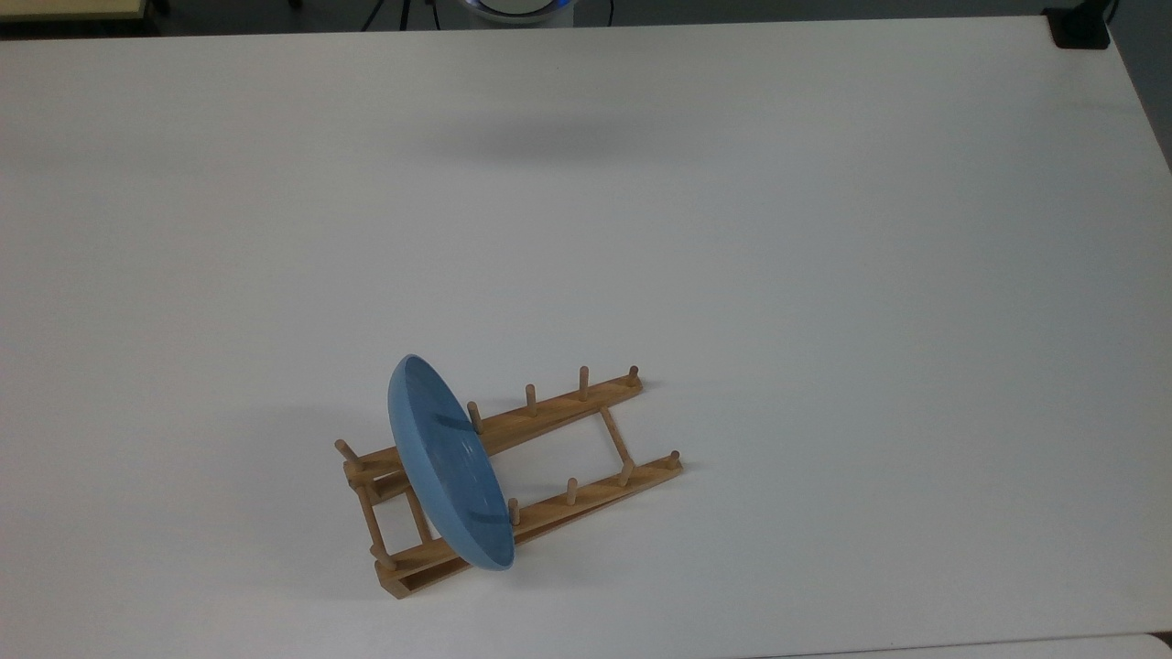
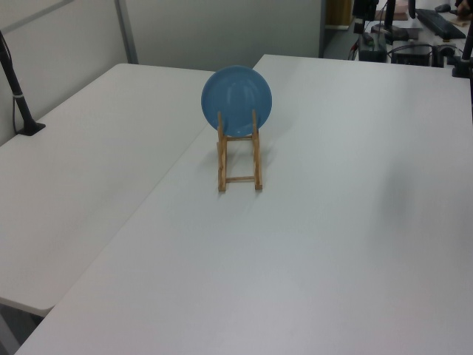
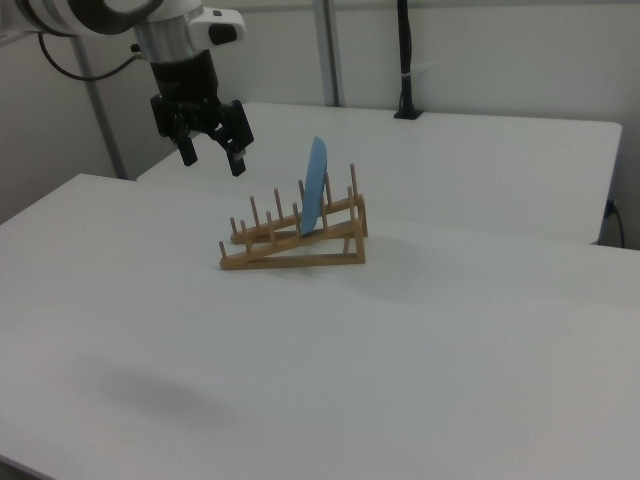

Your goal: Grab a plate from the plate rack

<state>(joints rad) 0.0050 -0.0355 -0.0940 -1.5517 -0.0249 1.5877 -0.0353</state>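
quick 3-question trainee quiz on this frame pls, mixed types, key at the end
1. True or false: the plate lies flat on the table.
2. In the right view, the gripper is: A) clamped on the plate, B) in the air off the right view's left of the plate rack, C) resting on the table.
3. Fill in: the plate stands on edge between the rack's ____.

Key
1. False: it stands on edge in the rack, toward the raised end.
2. B: the fingers are apart and hold nothing.
3. pegs
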